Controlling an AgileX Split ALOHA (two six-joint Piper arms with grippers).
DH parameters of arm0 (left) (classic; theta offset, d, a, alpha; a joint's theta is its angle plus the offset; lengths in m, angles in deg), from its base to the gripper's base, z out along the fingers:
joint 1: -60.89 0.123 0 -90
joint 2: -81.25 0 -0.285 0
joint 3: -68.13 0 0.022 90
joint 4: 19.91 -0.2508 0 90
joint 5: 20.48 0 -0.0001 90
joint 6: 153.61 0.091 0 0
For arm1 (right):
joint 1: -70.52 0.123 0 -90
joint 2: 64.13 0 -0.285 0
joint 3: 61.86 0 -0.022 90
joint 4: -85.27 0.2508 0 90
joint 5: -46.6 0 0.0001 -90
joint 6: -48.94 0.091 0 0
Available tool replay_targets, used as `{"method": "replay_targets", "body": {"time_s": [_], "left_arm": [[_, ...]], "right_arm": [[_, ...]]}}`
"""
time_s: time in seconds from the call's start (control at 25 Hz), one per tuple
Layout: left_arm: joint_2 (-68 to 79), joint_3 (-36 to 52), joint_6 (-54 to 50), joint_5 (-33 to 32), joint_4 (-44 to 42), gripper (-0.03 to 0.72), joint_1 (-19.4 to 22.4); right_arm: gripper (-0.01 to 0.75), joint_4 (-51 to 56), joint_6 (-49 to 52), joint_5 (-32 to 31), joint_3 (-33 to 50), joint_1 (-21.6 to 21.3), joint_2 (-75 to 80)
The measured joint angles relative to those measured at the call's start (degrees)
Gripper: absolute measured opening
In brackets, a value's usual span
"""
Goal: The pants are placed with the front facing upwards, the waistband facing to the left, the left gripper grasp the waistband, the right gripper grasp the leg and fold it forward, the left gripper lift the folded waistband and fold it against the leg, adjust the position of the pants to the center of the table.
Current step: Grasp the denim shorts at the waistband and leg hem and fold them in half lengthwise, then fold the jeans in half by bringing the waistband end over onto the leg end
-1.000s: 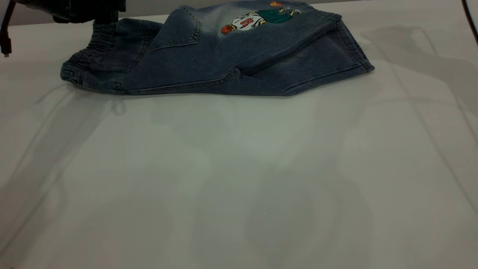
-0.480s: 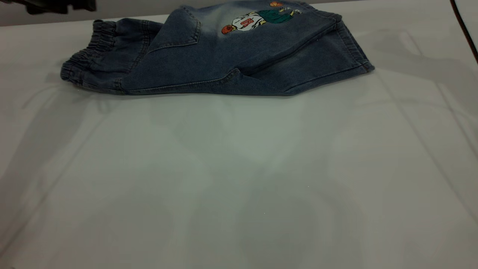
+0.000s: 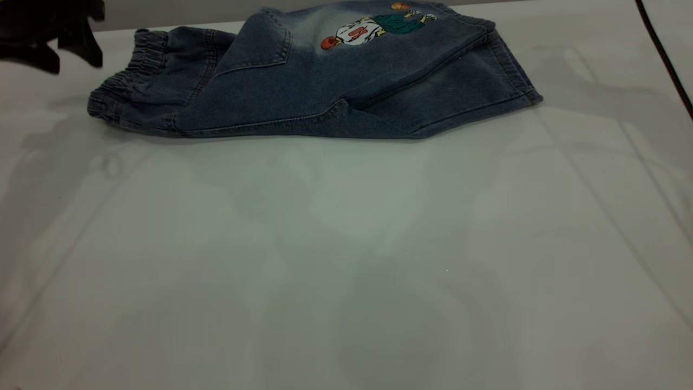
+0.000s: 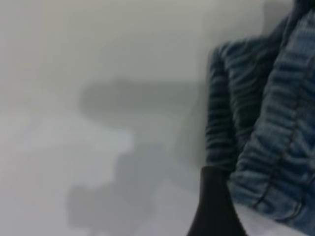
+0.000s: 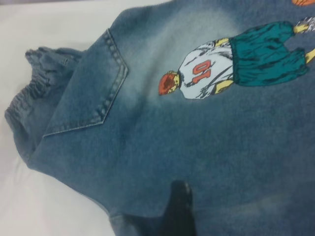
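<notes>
The blue denim pants (image 3: 325, 92) lie folded lengthwise at the far side of the white table (image 3: 346, 260). The cartoon print (image 3: 373, 27) faces up and the ruffled waistband (image 3: 127, 81) points left. My left gripper (image 3: 73, 57) hovers open just left of the waistband, holding nothing. In the left wrist view one of its dark fingers (image 4: 214, 209) stands beside the gathered waistband (image 4: 261, 128). The right gripper is out of the exterior view. In the right wrist view one of its dark fingers (image 5: 179, 206) hangs over the pants (image 5: 197, 137), below the print (image 5: 221, 69), with nothing gripped.
A black cable (image 3: 663, 54) runs down the far right edge. The table's wide near half holds only soft shadows.
My left gripper has left the spot above the waistband, moved out to the left and come back down beside it. The pants have not moved.
</notes>
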Motion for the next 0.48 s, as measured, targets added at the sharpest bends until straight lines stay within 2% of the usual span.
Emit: {"method": "replay_targets", "body": {"time_s": [0.48], "left_arm": [[3.7,0.0,0.0,-0.2,-2.6,0.436,1.1]], "right_arm": [[0.574,-1.2,0.6,-1.0,0.0,0.4,0.0]]}}
